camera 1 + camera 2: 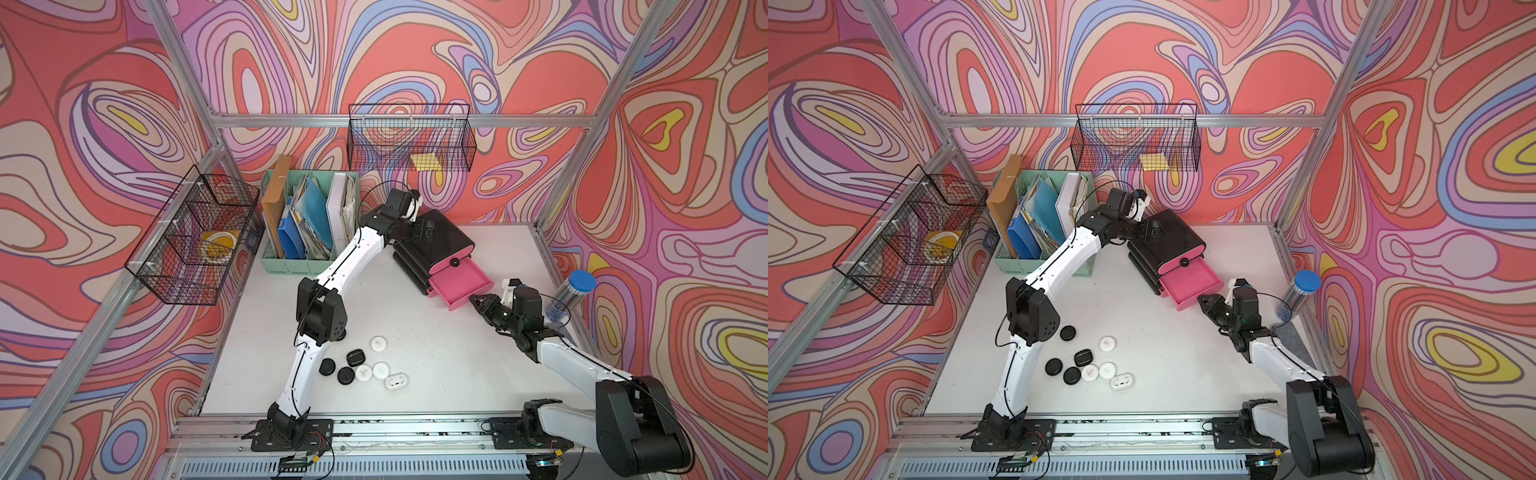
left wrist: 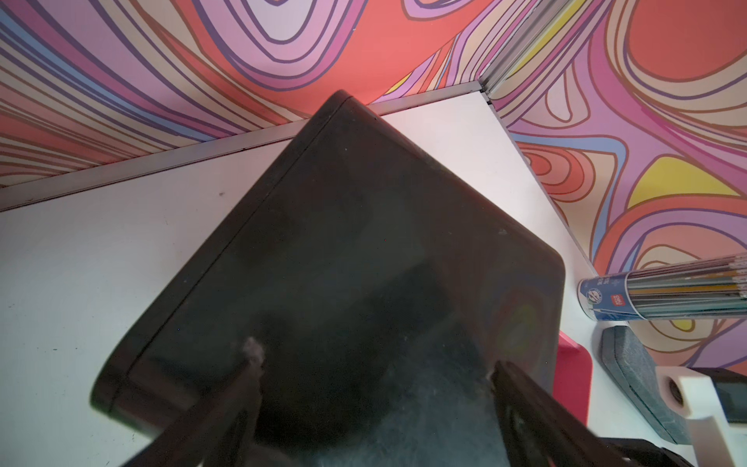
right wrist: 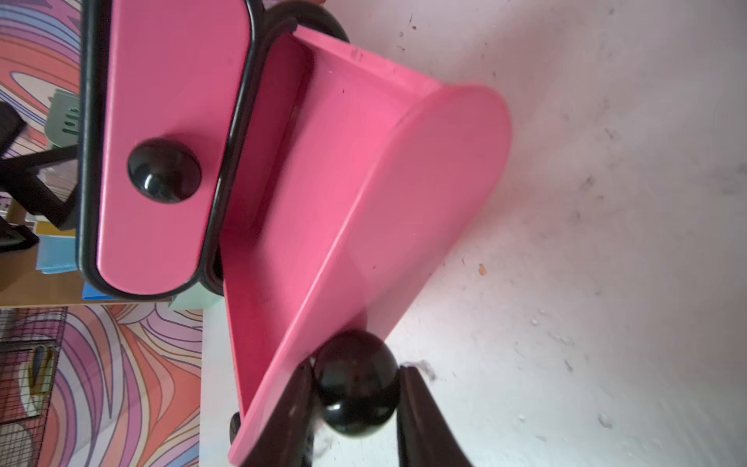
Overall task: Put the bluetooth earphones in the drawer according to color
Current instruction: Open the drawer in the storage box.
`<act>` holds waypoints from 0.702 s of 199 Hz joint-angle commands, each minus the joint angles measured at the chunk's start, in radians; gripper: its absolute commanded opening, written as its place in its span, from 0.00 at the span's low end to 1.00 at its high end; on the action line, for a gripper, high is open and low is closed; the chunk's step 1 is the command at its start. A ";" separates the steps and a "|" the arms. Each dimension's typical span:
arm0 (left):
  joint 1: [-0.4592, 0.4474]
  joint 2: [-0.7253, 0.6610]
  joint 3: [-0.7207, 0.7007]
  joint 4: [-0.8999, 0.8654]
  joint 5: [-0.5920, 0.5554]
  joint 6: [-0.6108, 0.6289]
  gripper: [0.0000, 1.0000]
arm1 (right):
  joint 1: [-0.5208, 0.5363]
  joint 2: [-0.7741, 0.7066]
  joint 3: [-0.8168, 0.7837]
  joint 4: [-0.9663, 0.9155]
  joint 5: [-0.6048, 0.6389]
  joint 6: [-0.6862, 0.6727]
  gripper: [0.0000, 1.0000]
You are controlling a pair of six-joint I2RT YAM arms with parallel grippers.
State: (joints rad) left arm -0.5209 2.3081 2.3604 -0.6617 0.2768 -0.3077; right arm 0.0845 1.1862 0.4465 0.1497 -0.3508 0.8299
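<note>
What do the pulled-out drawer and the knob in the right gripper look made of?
The drawer: probably moulded plastic, pink, smooth satin finish; even colour, rounded edges, soft sheen. The knob: hard glossy black ball with sharp reflections; plastic or lacquered, the look leaves it open.

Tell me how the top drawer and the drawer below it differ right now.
The top drawer is shut flush; the middle drawer is pulled out. The top drawer's knob is free; the right gripper clamps the middle drawer's knob. Both are pink with black ball knobs.
</note>
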 commanded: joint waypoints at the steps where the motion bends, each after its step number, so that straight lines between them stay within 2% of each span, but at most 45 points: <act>1: 0.010 -0.007 -0.048 -0.143 0.002 -0.032 0.94 | -0.004 -0.032 0.026 -0.145 0.026 -0.076 0.26; 62: 0.008 -0.207 -0.199 -0.087 0.051 -0.097 0.97 | -0.004 -0.140 0.088 -0.274 -0.051 -0.178 0.60; 79: 0.007 -0.302 -0.296 -0.061 0.042 -0.110 0.99 | -0.004 -0.172 0.089 -0.309 -0.100 -0.207 0.61; 140: 0.006 -0.691 -0.876 0.150 -0.033 -0.163 0.99 | 0.018 -0.257 0.027 -0.309 -0.224 -0.235 0.62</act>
State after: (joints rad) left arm -0.5167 1.7241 1.6581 -0.6006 0.2943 -0.4408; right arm 0.0872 0.9627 0.5037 -0.1394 -0.5114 0.6315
